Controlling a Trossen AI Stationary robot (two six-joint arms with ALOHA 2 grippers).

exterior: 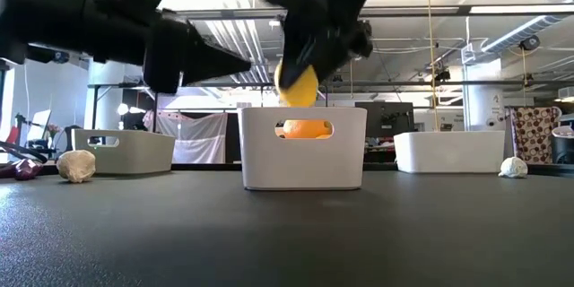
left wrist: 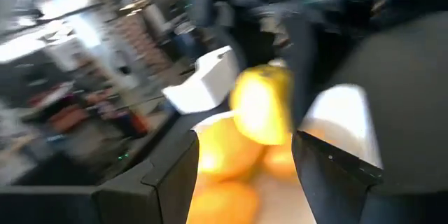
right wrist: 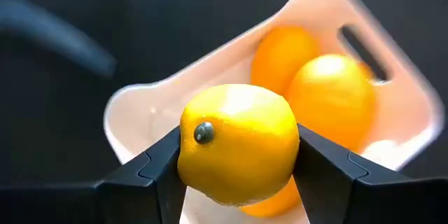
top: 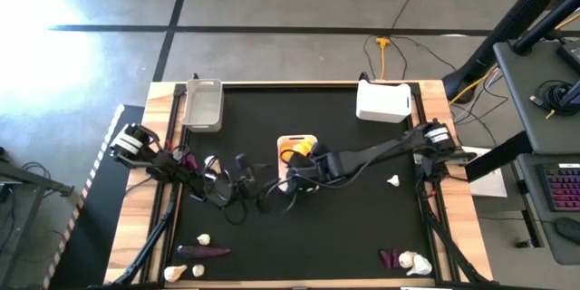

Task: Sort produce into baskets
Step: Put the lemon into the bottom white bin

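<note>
1. The right gripper [right wrist: 238, 164] pinches a lemon [right wrist: 238, 143], one dark finger pressed on each side of it.
2. The lemon is bright yellow, smooth and glossy, with a small grey dot on one end; it hangs just above the middle basket [top: 296, 140].
3. That middle basket is white with a handle slot in its end wall, and holds orange round fruits [right wrist: 329, 94].
4. The left gripper [left wrist: 241, 175] hovers beside the middle basket, fingers spread and holding nothing.
5. Farther from the middle basket: a grey basket [top: 203, 104], a white basket [top: 382, 101], garlic bulbs [top: 392, 180] and purple vegetables [top: 205, 251].
</note>
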